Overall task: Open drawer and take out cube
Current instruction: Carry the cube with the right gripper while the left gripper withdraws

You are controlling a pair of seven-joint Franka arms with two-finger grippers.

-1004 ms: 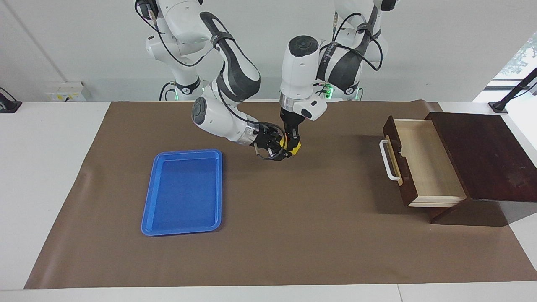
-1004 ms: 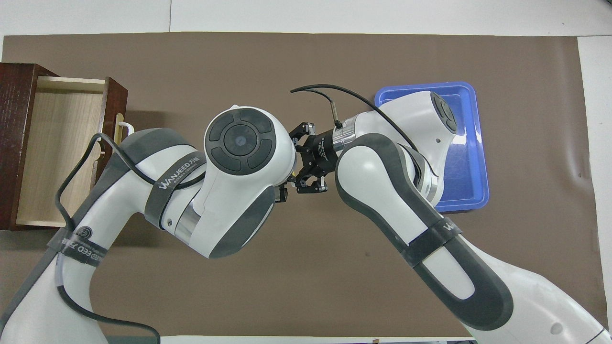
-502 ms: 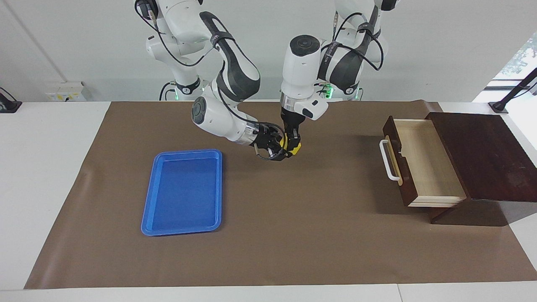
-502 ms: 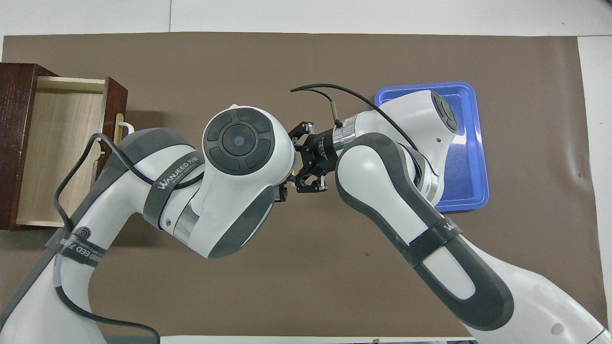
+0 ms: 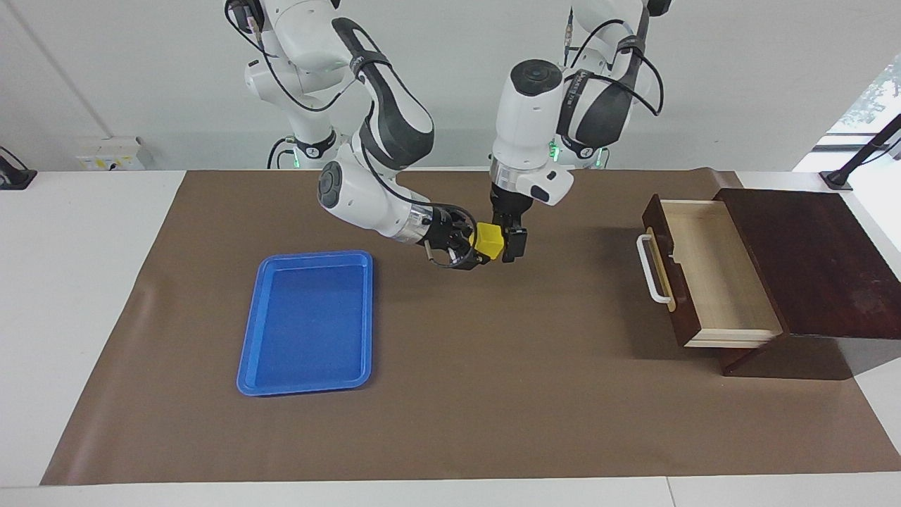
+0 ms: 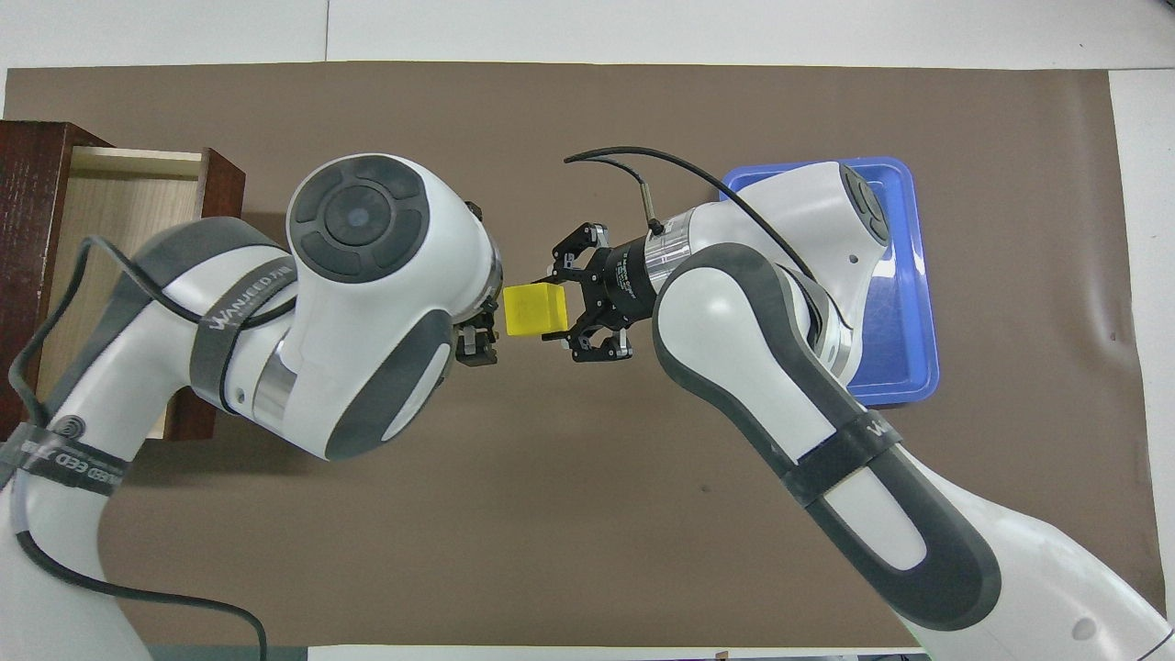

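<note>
The right gripper sits just above the centre of the facing view, its fingers pinching the yellow cube from the side, so the cube hangs in the air over the bare brown mat rather than resting on anything. The sideways hold leaves the cube's other faces free, which suits a handover between the two arms. The left gripper hangs just beside the cube, pointing down, its fingers spread and no longer touching the yellow faces; in the overhead view a narrow gap shows between them and the cube. Judged from this, the cube's weight is now carried by the right arm alone.

Toward the lower left of the facing view the blue tray lies flat on the mat at the right arm's end of the tabletop, within that arm's easy reach, a likely place to set the cube down. At the right of the same view the drawer stands pulled out of its dark wooden box, white handle toward the middle, its pale inside empty.
</note>
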